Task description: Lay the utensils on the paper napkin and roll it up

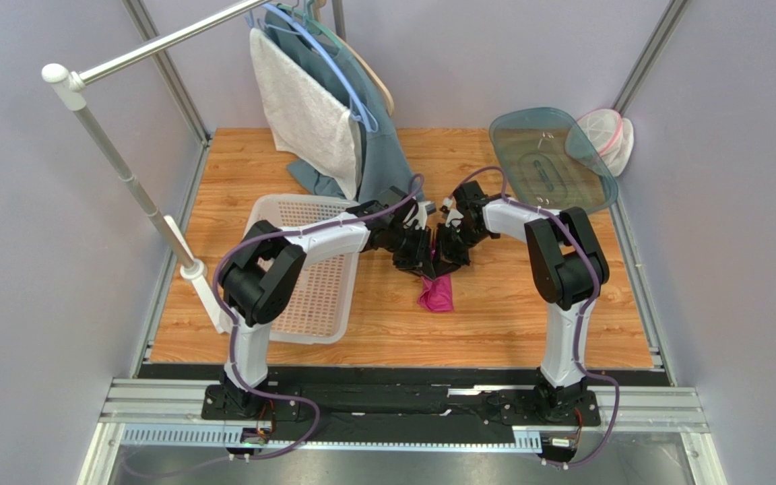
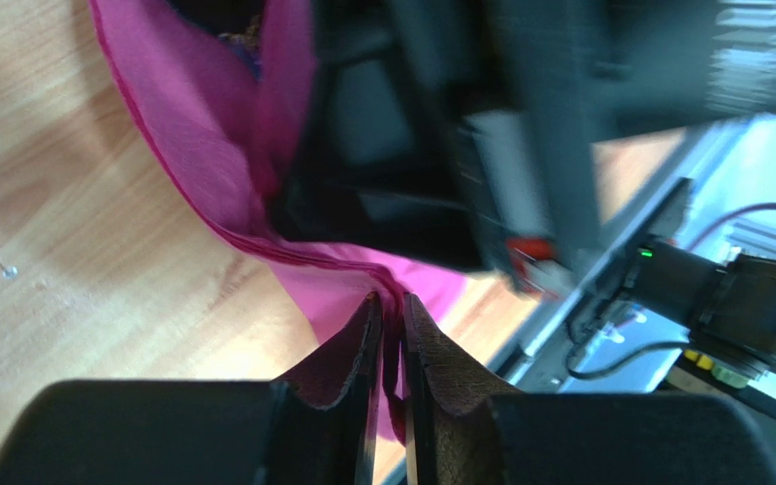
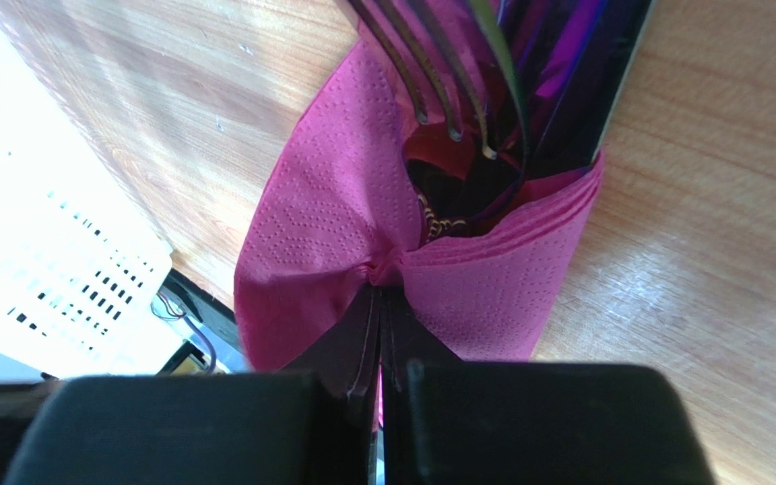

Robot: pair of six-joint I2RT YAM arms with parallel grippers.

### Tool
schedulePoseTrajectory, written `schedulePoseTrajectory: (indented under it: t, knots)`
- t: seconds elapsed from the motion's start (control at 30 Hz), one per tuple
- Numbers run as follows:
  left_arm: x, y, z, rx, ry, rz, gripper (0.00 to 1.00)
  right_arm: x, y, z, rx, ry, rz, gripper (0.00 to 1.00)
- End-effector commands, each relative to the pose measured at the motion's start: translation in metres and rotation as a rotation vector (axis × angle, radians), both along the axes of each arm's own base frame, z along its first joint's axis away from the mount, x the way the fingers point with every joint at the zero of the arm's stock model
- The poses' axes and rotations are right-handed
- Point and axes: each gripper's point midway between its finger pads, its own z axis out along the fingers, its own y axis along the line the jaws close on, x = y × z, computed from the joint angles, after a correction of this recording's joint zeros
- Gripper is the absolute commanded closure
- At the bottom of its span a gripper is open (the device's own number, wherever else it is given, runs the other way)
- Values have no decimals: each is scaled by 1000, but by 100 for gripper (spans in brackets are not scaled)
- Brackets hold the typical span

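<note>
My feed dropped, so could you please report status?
Pinching the paper napkin: left claw, right claw. Fork and other utensils inside its fold. White basket off left, apart.

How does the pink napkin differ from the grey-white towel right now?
Colour: the paper napkin is magenta; the towel is grey-white.
Size: the napkin looks far smaller than the towel.
Pose: the napkin sits on the table, folded around the utensils; the towel hangs from the rail at the back.
Shared: both are thin, limp sheets.
</note>
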Motion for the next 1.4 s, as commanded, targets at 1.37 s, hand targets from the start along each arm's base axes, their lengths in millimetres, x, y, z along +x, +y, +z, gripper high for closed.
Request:
schedulePoseTrajectory:
  t: [1.37]
  knots:
    - [0,4,0,2,3,-122,90,21,-55,-52,-257,-49,-212,100]
